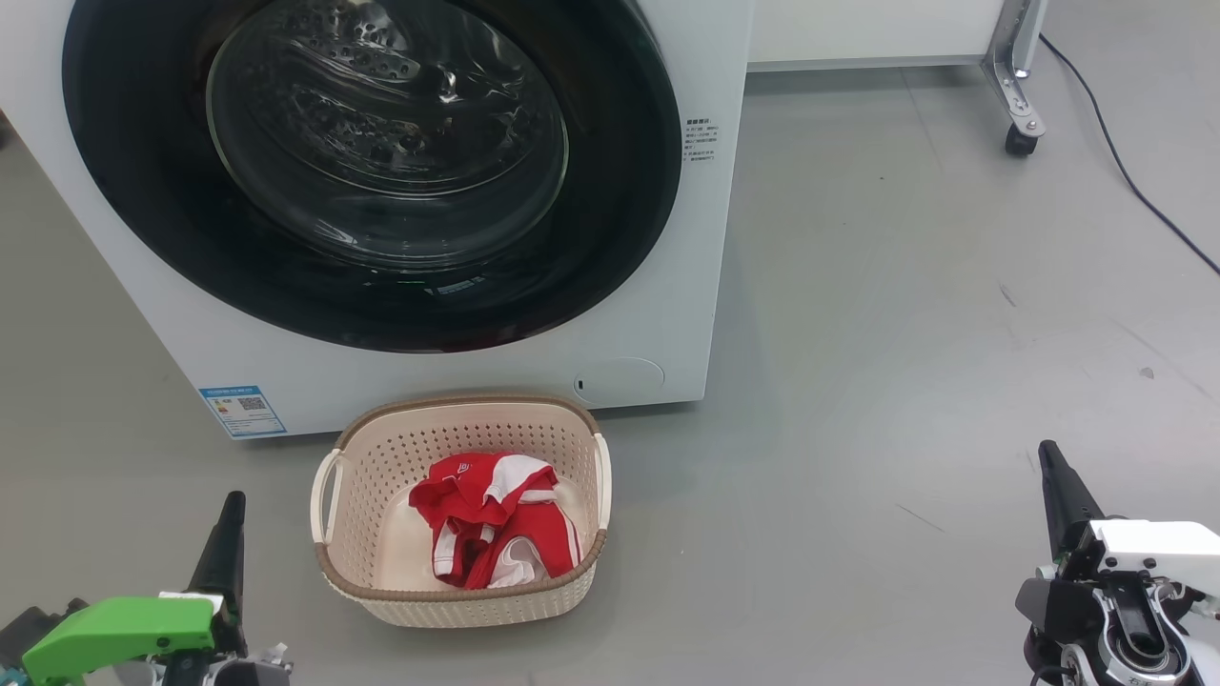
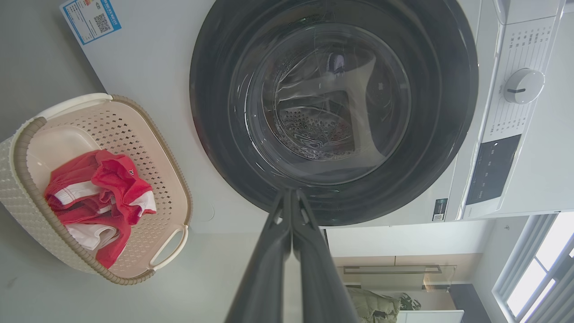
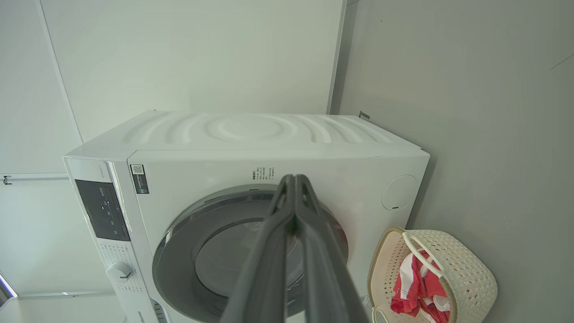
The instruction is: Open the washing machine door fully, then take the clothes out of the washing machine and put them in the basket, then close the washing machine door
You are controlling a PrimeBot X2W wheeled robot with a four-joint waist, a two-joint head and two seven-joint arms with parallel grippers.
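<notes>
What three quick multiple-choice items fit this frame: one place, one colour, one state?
1. Where is the bundle of bright red garments with white trim?
A. in the steel drum
B. in the cream perforated plastic basket with a brown rim
C. on the floor
2. What colour is the rectangular sticker at the lower corner of the big white front-loading washing machine?
A. yellow
B. blue
C. green
3. How is the large round door with a glossy black rim?
A. wide open
B. ajar
C. shut
Answers: 1 B, the garments lie inside the basket's walls; 2 B, its border is blue; 3 C, the door sits flush on the machine's front.
</notes>
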